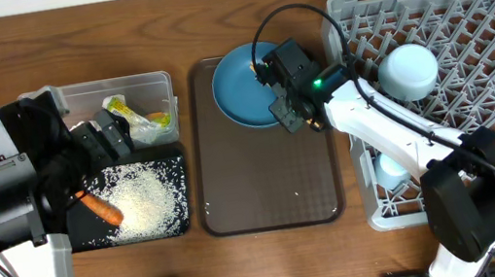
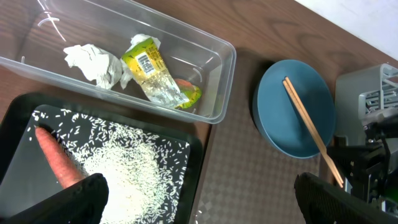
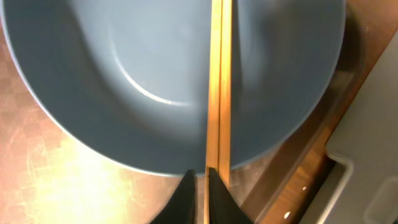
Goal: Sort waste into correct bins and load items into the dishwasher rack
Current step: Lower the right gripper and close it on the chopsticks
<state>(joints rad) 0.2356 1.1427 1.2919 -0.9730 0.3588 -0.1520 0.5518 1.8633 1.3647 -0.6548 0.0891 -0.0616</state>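
Right end effector (image 1: 290, 115) sits at the lower right edge of the blue plate (image 1: 242, 85), centre of the overhead frame, clenched. Its partner, the left end effector (image 1: 108, 140), hangs released over the two bins at the left: one clear tub (image 1: 111, 83) and one black tray (image 1: 171, 155). One carrot (image 1: 101, 209) and a spread of rice (image 1: 143, 198) lie in the black tray. One brown serving tray (image 1: 271, 194) on the worktop (image 1: 237, 2) carries the plate at its upper end. At the right, the rack (image 1: 488, 102) holds two vessels, a pale bowl (image 1: 409, 70) and a small cup (image 1: 390, 171).

Left wrist view: the fingers (image 2: 74, 199) stand wide apart, nothing between them. One crumpled paper (image 2: 93, 62) and one wrapper (image 2: 155, 78) lie in the tub, upper left. At the right, the chopsticks (image 2: 308, 121) slant across the plate.

Right wrist view: two sticks, pressed side by side, run up the middle across the plate. The dark fingertips are at their near end at the bottom edge, the right one over the right stick. To lift well, I judge the grip must catch both sticks together, rise straight so the far tips clear the plate rim, and keep them level towards the rack
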